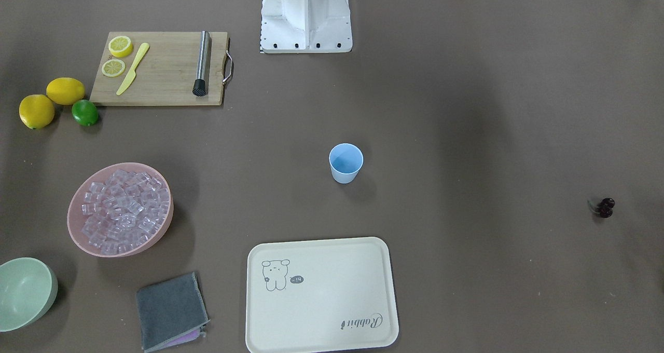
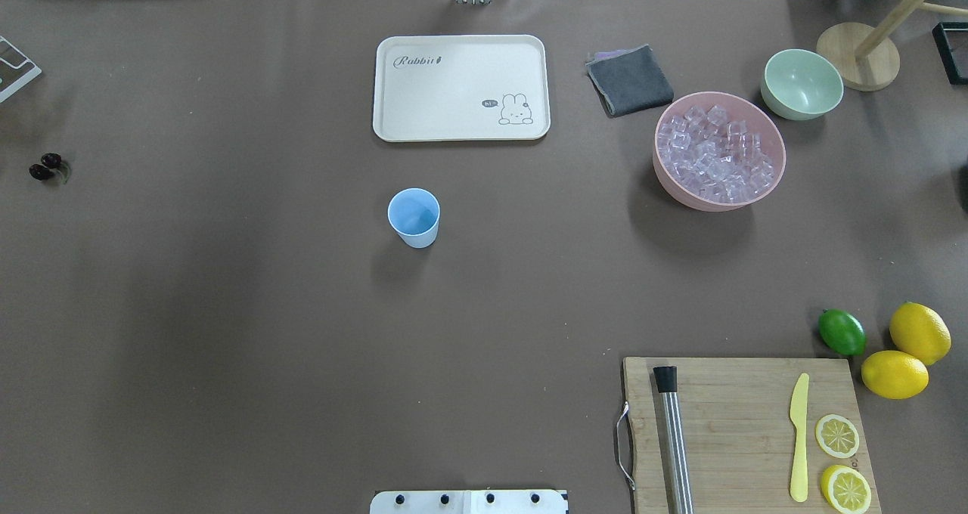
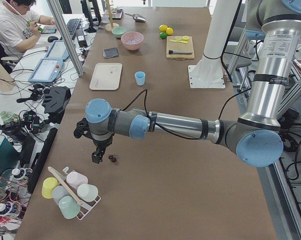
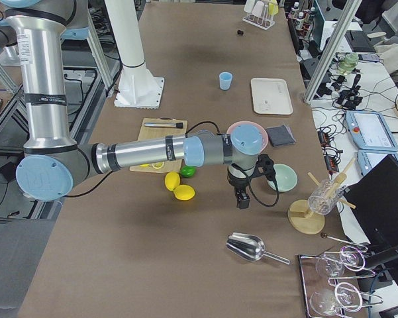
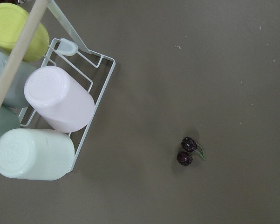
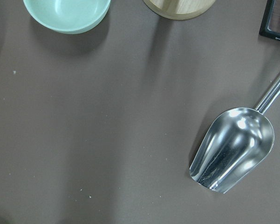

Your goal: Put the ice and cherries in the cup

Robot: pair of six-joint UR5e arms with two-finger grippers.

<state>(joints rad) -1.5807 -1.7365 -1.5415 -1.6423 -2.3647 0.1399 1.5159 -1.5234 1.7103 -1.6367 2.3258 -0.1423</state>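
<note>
The light-blue cup stands upright and empty mid-table, also in the overhead view. The ice fills the pink bowl on the robot's right. The cherries lie at the far left table end; the left wrist view shows them on bare table. My left gripper hangs just beside the cherries, high above the table. My right gripper hangs past the pink bowl, near the green bowl. I cannot tell whether either is open or shut.
A cream tray, a grey cloth and a green bowl lie at the far side. A cutting board holds a muddler, knife and lemon slices; lemons and a lime lie beside it. A metal scoop and a cup rack sit at the table ends.
</note>
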